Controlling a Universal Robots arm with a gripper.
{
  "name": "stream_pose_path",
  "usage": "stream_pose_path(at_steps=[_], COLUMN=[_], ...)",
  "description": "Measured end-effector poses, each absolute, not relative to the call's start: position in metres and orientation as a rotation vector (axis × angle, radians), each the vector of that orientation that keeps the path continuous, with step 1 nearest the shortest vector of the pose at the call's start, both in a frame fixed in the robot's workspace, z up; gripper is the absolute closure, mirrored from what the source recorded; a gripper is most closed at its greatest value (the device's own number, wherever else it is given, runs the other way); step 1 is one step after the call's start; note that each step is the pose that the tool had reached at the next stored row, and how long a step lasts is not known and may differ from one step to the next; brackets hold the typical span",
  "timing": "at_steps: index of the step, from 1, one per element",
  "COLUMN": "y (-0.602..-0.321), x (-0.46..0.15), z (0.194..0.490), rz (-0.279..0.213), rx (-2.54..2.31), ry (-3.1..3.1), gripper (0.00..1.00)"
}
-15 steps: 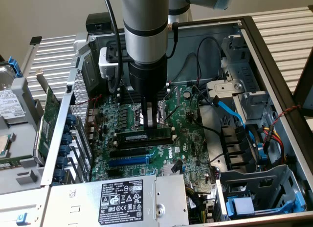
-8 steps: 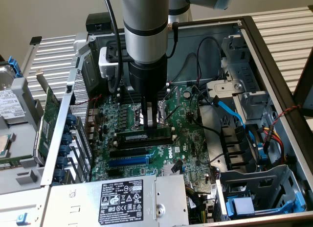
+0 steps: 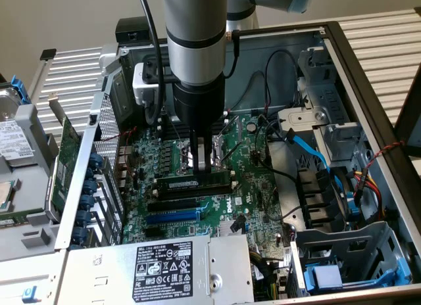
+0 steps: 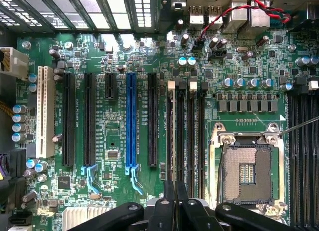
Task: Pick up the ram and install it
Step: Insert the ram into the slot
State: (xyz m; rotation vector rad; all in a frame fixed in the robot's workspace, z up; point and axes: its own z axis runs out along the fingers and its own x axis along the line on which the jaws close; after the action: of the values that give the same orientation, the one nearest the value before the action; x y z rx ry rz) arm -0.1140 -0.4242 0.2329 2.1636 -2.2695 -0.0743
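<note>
Ram (image 3: pixel 194 185) stands edge-up along a motherboard (image 3: pixel 223 203) slot, likely for seating; my clenched pincer (image 3: pixel 200 167) rests on its top edge.

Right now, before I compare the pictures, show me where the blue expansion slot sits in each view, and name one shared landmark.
Exterior view: the blue expansion slot runs along the motherboard close to the silver power supply.
Wrist view: the blue expansion slot stands between a short black slot and a long one.
Shared landmark: the long black slot right beside it, toward the memory slots.
</note>
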Motion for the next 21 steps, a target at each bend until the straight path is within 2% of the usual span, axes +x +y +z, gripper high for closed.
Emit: stream_pose_path(at_steps=[21], y=[-0.4244], x=[-0.1146], z=[0.2283], rz=[-0.073], rx=[2.164], ry=[-2.270], gripper=[0.88])
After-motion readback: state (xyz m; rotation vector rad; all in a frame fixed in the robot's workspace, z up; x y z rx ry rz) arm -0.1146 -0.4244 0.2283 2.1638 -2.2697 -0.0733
